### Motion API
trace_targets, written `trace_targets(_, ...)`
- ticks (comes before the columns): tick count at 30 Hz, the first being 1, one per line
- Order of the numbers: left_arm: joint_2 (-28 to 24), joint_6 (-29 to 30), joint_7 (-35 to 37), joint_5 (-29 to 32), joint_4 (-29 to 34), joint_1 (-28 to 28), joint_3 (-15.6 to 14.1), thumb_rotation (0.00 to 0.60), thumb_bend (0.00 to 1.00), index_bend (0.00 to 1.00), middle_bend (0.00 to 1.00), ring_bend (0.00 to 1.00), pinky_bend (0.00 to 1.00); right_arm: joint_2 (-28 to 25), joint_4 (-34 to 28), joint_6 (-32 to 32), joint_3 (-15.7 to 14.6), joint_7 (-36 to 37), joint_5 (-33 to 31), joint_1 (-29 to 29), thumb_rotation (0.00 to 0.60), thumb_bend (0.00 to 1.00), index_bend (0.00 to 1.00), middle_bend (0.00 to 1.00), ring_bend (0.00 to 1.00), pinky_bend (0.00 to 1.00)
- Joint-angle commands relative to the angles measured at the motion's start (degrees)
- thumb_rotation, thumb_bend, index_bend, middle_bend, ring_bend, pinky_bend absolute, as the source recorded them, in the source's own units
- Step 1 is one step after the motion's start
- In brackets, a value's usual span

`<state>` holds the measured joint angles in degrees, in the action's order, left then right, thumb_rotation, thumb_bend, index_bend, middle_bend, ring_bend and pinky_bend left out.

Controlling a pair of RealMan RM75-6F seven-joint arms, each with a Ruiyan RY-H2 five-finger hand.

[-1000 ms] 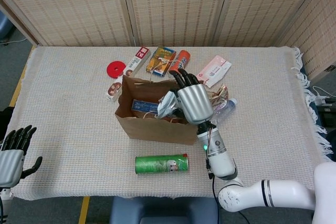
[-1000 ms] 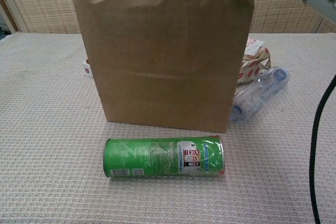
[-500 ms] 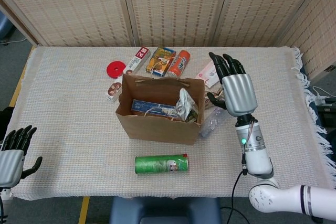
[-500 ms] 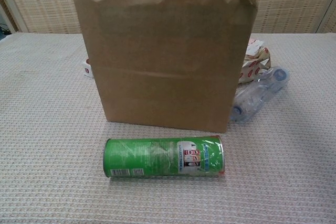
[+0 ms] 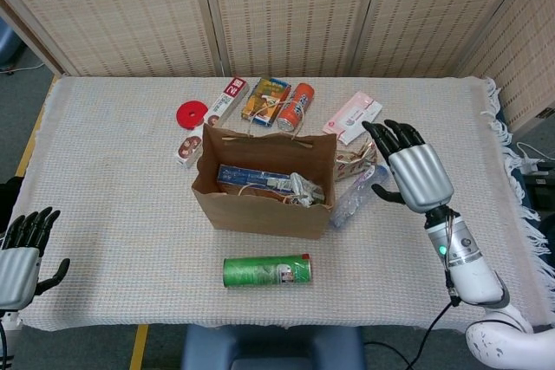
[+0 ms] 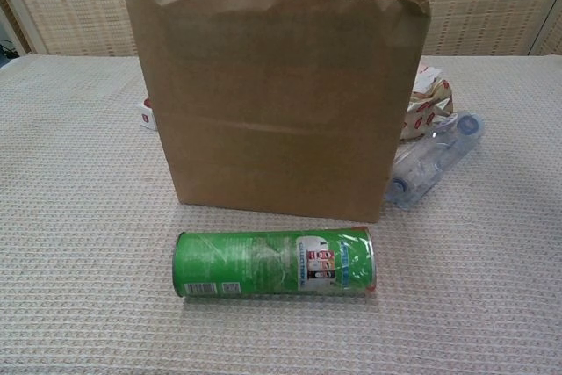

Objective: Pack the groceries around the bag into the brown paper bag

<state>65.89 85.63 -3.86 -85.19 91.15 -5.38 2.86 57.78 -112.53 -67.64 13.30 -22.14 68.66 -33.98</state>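
Brown paper is standing stiff and upright near the middle of the surface: the brown paper bag is sitting with its mouth gaping open toward the ceiling, likely so that things can be lowered straight in. Inside it, a blue box is lying flat along the bottom and a crinkled silvery packet is resting at the right end.

Groceries are waiting in a loose ring around the bag, within reach of either arm. A green canister is lying on its side just in front. A clear plastic bottle and a red-patterned wrapper are sitting against the right wall. Behind it are lying a red disc, a white-and-red box, a colourful carton, an orange can and a pink-and-white pack.

To the right of the bottle, the right hand is hovering with fingers spread, holding nothing, probably placed to pick there. Down at the near left corner, the left hand is hanging empty, fingers apart.
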Motion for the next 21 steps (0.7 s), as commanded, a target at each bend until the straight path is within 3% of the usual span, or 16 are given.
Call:
trace_targets(1, 0.0, 0.0, -0.1, 0.0, 0.1, 0.0, 0.0, 0.6, 0.35, 0.0, 0.0, 0.0, 0.0, -2.6, 4.3, 6.5, -5.5, 1.4, 5.5, 0.7, 0.6, 0.04, 0.0, 0.13, 0.07, 0.14)
trace_targets(5, 0.1, 0.1, -0.2, 0.1, 0.0, 0.0, 0.0, 0.6, 0.35, 0.0, 0.0, 0.0, 0.0, -0.7, 10.2, 11.6, -9.2, -1.7, 8.6, -0.5, 0.6, 0.03, 0.0, 0.12, 0.04, 0.13)
trace_targets(9, 0.1, 0.0, -0.2, 0.1, 0.1, 0.0, 0.1, 0.6, 0.35, 0.0, 0.0, 0.0, 0.0, 3.8, 14.5, 15.0, -10.8, -6.2, 7.4, -1.8, 0.6, 0.03, 0.0, 0.09, 0.02, 0.11)
trace_targets(21, 0.0, -0.1, 0.5, -0.1, -0.2, -0.1, 0.0, 0.6, 0.35, 0.0, 0.0, 0.0, 0.0, 16.8, 24.4, 20.1, -10.5, -13.6, -2.8, -5.3, 0.6, 0.03, 0.0, 0.07, 0.02, 0.1)
